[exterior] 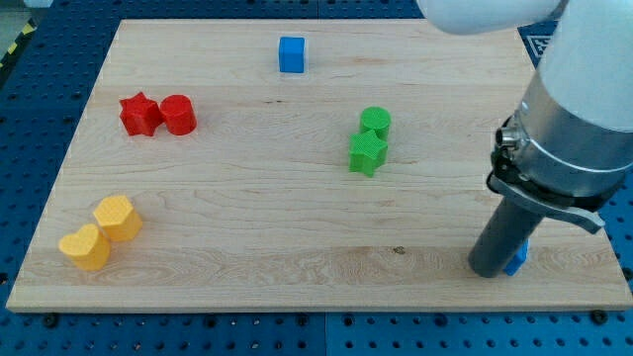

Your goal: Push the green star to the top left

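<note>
The green star (367,152) lies right of the board's middle, touching a green cylinder (375,123) just above it. My tip (490,269) rests on the board near the view's bottom right, well to the lower right of the green star. A blue block (517,258) sits right behind the rod, mostly hidden by it.
A blue cube (291,53) lies near the top edge. A red star (140,114) and a red cylinder (178,115) touch at the upper left. Two yellow blocks (118,218) (85,247) sit at the lower left. The wooden board (247,247) lies on a blue surface.
</note>
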Robot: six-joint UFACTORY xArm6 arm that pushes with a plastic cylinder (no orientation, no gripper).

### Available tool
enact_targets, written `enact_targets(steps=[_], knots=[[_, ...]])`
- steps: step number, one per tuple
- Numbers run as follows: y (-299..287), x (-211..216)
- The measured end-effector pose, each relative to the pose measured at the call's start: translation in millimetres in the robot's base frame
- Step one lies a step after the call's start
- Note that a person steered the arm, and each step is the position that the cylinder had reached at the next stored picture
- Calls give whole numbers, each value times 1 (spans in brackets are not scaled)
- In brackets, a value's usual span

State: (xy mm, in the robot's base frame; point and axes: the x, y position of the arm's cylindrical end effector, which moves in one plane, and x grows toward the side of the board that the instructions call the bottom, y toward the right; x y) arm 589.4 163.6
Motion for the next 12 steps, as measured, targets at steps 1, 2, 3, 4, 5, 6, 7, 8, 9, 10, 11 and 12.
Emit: enact_targets(steps=[1,2,3,4,5,6,7,8,9,10,11,12], knots=[[17,0],[37,-1],[36,-1],[-3,-11],[-31,-60],[-21,-107],[-21,-114],[-59,-114],[-92,-114],[-93,-120],[-105,-136],[-137,-138]])
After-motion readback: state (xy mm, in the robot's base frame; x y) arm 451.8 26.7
